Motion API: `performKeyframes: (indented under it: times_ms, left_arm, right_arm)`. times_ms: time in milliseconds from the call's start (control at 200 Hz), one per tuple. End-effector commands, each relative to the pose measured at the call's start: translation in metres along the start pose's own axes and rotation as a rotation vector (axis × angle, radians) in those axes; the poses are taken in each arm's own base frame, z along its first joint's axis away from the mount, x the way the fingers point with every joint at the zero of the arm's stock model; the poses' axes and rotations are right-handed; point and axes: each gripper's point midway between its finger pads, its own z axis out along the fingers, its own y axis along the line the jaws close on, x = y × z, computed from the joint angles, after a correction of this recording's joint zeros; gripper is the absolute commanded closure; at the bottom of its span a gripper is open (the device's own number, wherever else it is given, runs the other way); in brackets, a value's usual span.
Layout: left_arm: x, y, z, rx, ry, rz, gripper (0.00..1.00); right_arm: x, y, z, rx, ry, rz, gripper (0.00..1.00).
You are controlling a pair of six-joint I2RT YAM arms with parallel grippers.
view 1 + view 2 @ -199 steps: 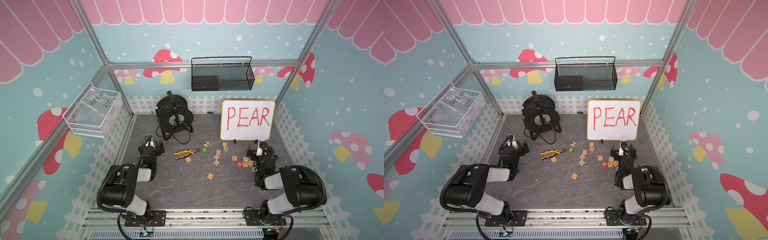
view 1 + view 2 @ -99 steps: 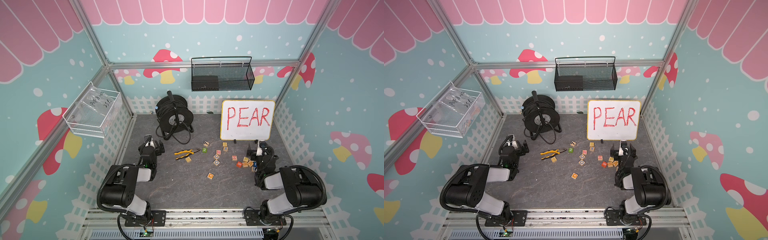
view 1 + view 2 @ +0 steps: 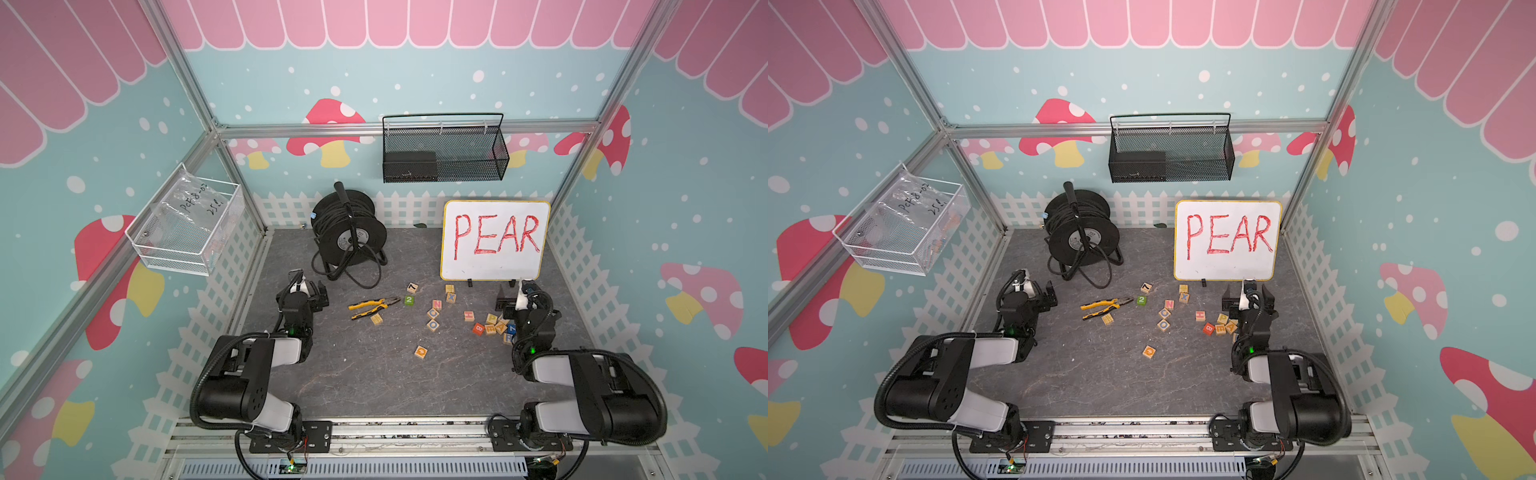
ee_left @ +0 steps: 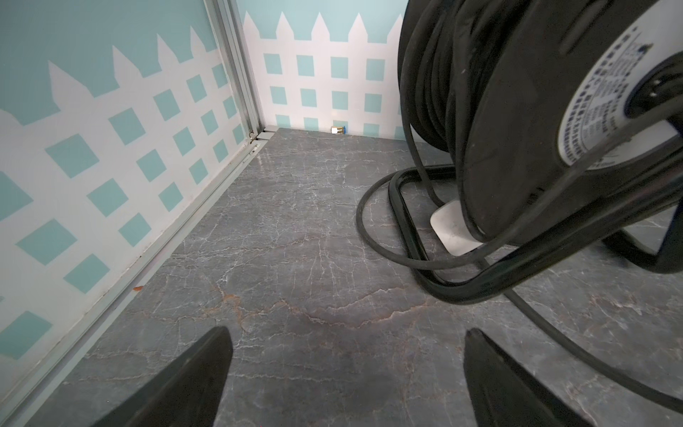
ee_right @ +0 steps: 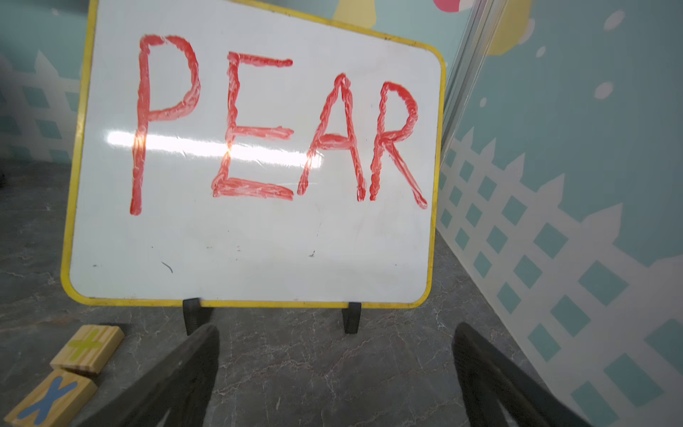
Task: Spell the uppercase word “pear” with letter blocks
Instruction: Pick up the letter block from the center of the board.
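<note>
Left claw (image 4: 345, 332) wide, empty, near reel (image 4: 517, 111). Right claw (image 5: 334, 327) wide, empty, facing whiteboard (image 5: 258, 240); P, E, A, R blocks (image 3: 492, 319) clustered near it.

Teal walls (image 3: 415, 83) with pink scalloped trim, mushrooms (image 3: 328, 137) and a white picket fence (image 3: 282, 208) enclose a grey marbled surface (image 3: 374, 374) inside an aluminium frame (image 3: 540, 124).

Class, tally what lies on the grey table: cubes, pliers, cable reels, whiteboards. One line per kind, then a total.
Cubes: 17 in view; the right arm may hide more
Pliers: 1
Cable reels: 1
Whiteboards: 1
Total: 20 in view
</note>
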Motion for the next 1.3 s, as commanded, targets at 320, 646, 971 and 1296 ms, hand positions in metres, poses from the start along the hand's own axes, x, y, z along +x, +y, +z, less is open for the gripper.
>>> performKeyframes:
  times_ms: [320, 646, 971, 1296]
  left_arm:
    - [-0.058, -0.086, -0.077, 0.181, 0.185, -0.106, 0.0]
    - [-0.029, -0.17, -0.15, 0.457, 0.387, -0.334, 0.0]
    - [0.012, -0.217, -0.213, 0.547, 0.517, -0.419, 0.0]
    - [0.011, -0.233, -0.249, 0.608, 0.507, -0.428, 0.0]
  right_arm:
    - [-0.044, 0.043, -0.039, -0.292, 0.142, 0.266, 0.0]
    - [-0.041, 0.141, -0.079, -0.608, 0.412, 0.486, 0.0]
    - [-0.021, 0.18, -0.126, -0.713, 0.574, 0.656, 0.0]
    - [-0.016, 0.19, -0.166, -0.737, 0.593, 0.795, 0.01]
